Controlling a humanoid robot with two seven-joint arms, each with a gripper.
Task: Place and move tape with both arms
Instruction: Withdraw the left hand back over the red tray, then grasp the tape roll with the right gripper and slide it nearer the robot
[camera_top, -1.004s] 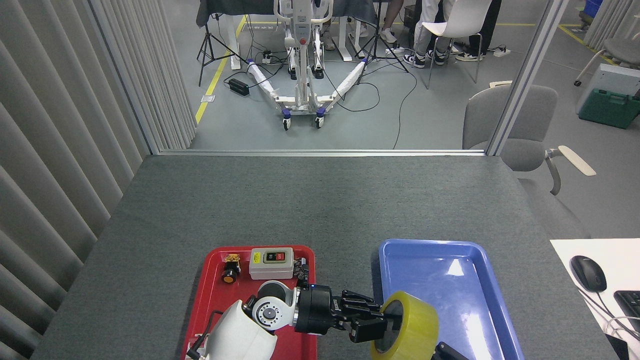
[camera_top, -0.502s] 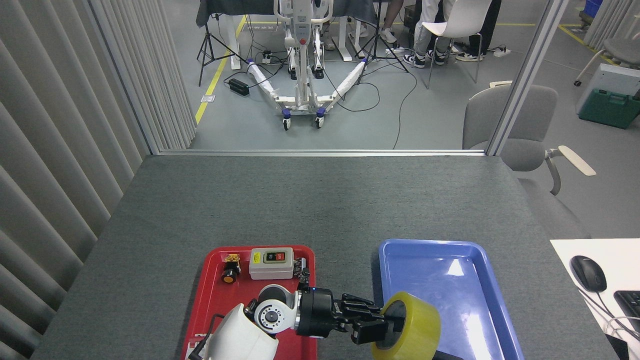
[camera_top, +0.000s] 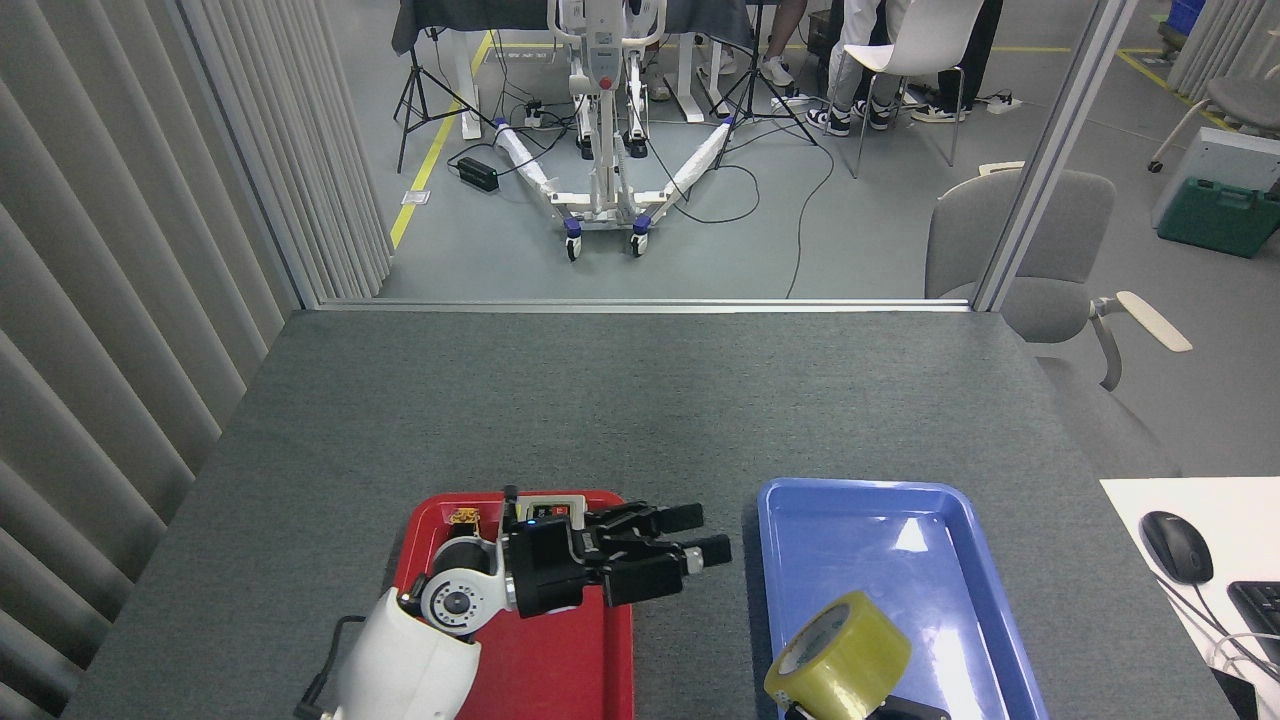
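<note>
Starting at the left of the blue tray (camera_top: 770, 560): red tray (camera_top: 560, 660) on the grey table (camera_top: 640, 400), just beside the blue tray with a strip of bare table between them. At the far end of the red tray, a grey switch box (camera_top: 555, 505) and a small yellow-and-black button (camera_top: 462, 518), both partly hidden behind the left arm. Left gripper (camera_top: 706, 534) now hanging over the gap between the two trays, released, fingers spread and nothing between them; half a second ago clamped on the roll at the near left edge of the blue tray, since pulled back toward the red tray and away from the roll. Moving right: tape (camera_top: 838, 659) tilted over the near left corner of the blue tray, white core facing up and left, carried from below by a dark part at the bottom edge, presumably the right gripper (camera_top: 868, 711); only a sliver showing, so cannot tell how its fingers stand or exactly where they hold. Judging from this, handover from left arm to right just completed, leaving the right arm to set the roll down or shift it within the blue tray. Further right of the blue tray, a white desk corner with a black mouse (camera_top: 1176, 546).
</note>
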